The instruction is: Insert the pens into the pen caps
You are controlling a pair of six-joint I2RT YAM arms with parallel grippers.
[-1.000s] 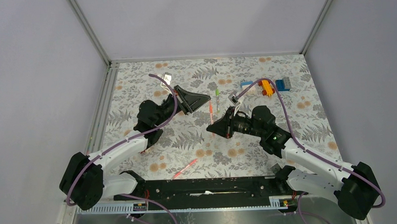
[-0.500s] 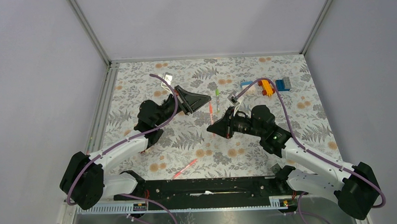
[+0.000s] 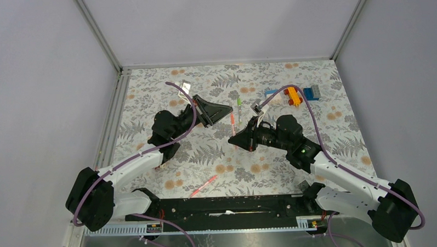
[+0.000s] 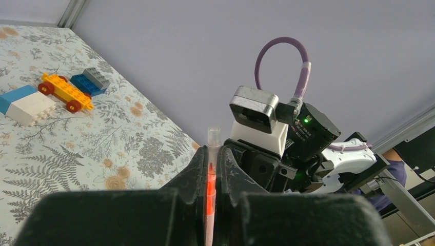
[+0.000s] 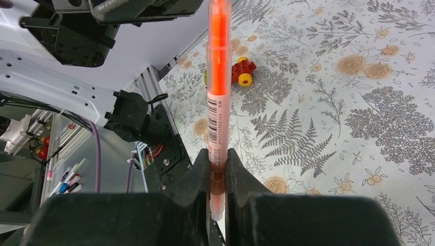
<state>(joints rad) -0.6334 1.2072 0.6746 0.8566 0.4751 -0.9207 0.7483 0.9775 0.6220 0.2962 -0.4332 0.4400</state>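
Left end effector (image 4: 210, 154) was clamped tight on a thin pink tube (image 4: 211, 177), whose clear tip poked out past the fingers. Whether it was a pen or a cap could not be told. Right end effector (image 5: 218, 156) was closed on a pink pen (image 5: 219, 87), gripped near one end, with the long barrel standing out ahead. The two pointed roughly toward each other, near but apart, above the table (image 3: 294, 165). A green pen (image 3: 238, 103) lay just beyond the left tip. A spare pen (image 3: 203, 186) lay well to the near side of both. The pens looked light, stiff and probably slippery, so a mid-barrel hold would likely steady them best.
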